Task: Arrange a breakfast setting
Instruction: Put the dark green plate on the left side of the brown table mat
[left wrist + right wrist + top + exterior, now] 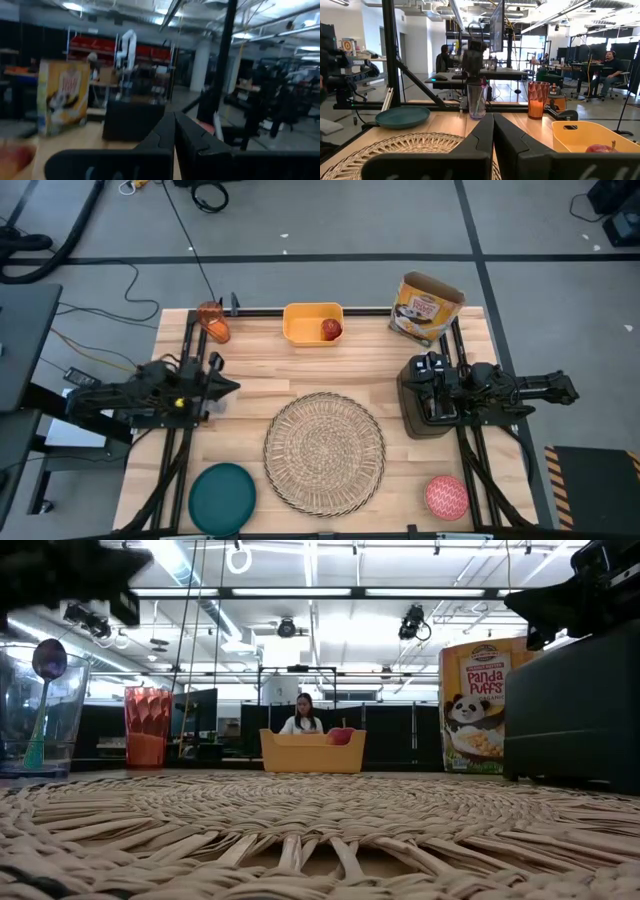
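The round straw placemat (325, 452) lies at the table's middle. The teal plate (222, 498) sits at the near left and the pink bowl (447, 496) at the near right. The red apple (331, 329) lies in the yellow tub (305, 323) at the far edge. The orange cup (212, 322) stands at the far left. A small blue utensil (40, 705) stands in a clear glass (476, 100) below my left arm. No toast shows. My left gripper (236, 387) is shut and empty at the left. My right gripper (410, 375) is shut and empty above the black toaster (428, 405).
A cereal box (428, 305) stands at the far right, behind the toaster. Black frame rails (180, 440) run along the table's left, right and far sides. People sit at desks in the room beyond the table.
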